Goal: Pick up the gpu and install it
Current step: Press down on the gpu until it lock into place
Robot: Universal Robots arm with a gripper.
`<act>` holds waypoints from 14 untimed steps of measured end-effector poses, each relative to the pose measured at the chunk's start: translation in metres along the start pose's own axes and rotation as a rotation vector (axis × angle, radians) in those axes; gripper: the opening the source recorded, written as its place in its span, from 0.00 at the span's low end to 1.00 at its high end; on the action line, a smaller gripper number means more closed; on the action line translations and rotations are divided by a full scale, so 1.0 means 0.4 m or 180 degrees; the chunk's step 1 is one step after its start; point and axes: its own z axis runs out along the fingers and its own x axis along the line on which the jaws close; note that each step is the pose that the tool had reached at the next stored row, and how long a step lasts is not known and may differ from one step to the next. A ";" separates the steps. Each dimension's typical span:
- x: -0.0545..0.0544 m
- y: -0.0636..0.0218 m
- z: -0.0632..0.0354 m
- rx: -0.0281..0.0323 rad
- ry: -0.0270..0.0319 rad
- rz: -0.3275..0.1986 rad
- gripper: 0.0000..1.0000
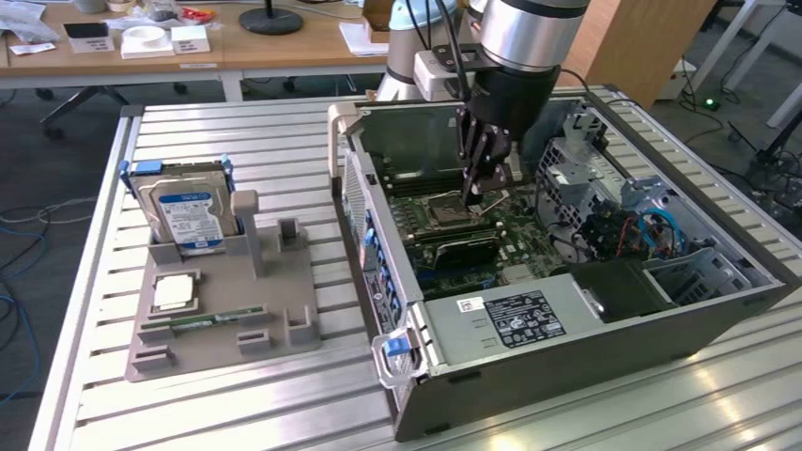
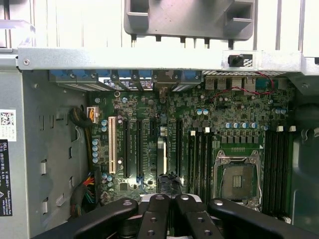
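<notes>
Gripper (image 1: 474,186) (image 2: 169,199): on the arm, lowered inside the open computer case (image 1: 564,348), fingers (image 2: 154,211) drawn close together and holding nothing. The gpu is a thin dark card seen edge-on in the wrist view, standing upright on the motherboard (image 2: 149,114), in the row of long expansion slots (image 2: 137,149) and beside the CPU socket (image 2: 237,174). On the exterior view's left, a grey holder (image 1: 225,319) on the slatted table (image 1: 251,404) carries a blue-labelled hard drive (image 1: 188,211) standing upright, a square processor (image 1: 173,291) lying flat, and a green RAM stick (image 1: 201,321).
</notes>
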 end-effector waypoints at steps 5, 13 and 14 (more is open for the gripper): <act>0.001 0.000 0.018 0.0000 0.0000 0.0000 0.11; 0.002 0.000 0.054 0.0000 -0.0001 0.0000 0.11; 0.002 0.000 0.059 0.0000 0.0000 0.0000 0.11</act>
